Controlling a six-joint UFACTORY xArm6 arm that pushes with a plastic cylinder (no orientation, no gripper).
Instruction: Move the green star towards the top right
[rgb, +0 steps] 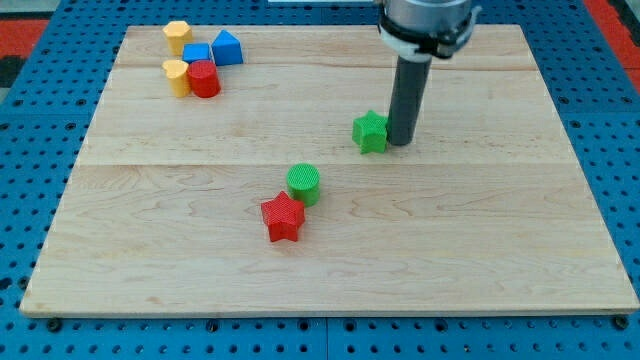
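No pincer is fitted, so no jaw state exists to tell; my tip (401, 142) rests just right of the green star (370, 132), touching or nearly so, right of the bench's (500, 250) centre. A green cylinder (304, 184) touches a red star (283, 217) at lower centre.

Bright, even light is falling from above and washing the wooden board (330, 250) without harsh glare. Short, soft shadows are sitting close under the blocks, such as the red star (283, 217) and the green cylinder (304, 184), on their near side. The dark rod (407, 95) is catching a faint sheen along its left side. Everything is staying sharp, with no blur and no obvious bending at the edges.
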